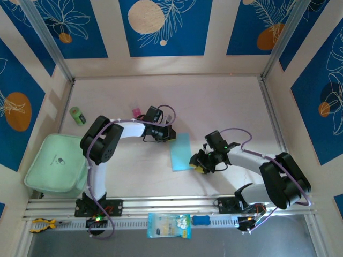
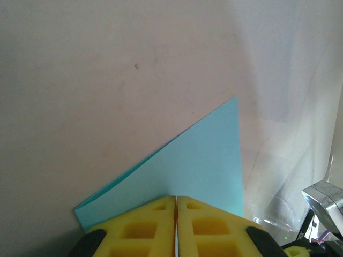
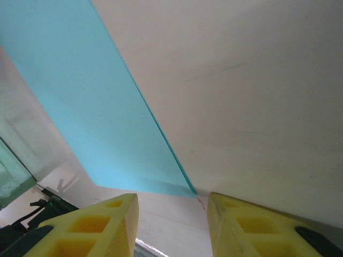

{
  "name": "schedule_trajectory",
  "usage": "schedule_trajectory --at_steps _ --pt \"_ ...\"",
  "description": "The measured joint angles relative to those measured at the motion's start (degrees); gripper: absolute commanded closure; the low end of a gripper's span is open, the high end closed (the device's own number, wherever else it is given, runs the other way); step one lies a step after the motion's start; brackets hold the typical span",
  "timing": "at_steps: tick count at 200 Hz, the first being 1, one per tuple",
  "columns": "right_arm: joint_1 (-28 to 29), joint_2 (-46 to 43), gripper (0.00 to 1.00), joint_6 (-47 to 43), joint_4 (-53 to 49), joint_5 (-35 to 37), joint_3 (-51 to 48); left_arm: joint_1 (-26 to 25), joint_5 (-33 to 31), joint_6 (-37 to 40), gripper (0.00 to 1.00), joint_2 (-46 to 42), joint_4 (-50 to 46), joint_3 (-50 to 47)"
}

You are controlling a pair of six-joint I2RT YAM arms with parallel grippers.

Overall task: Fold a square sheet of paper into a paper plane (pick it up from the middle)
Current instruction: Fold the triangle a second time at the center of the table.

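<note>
At mid-table from above: thin, light cyan-blue square sheet of paper (image 1: 180,152), doubled into a flat rectangle on the pale matte table (image 1: 225,107), left gripper (image 1: 170,135) at its far corner, right gripper (image 1: 197,164) beside its near edge.

From the left wrist: yellow fingers (image 2: 139,230) pressed together over the sheet's border, two layers showing. Pinching or just pressing, cannot tell.

From the right wrist: jaws parted, empty, crisp corner just ahead.

Best to pin one end, then stroke the crease flat with edges aligned.

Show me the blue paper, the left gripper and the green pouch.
blue paper (image 1: 181,152): top view, sheet's middle.
left gripper (image 2: 176,206): left wrist view, between fingertips.
green pouch (image 1: 55,163): top view, its middle.
</note>
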Motion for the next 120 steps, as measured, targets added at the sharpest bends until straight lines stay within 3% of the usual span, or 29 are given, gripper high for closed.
schedule_trajectory --at_steps 120 --pt "0.3 -0.9 0.62 2.9 2.3 -0.2 -0.4 0.0 0.0 -0.6 0.90 0.0 0.2 -0.1"
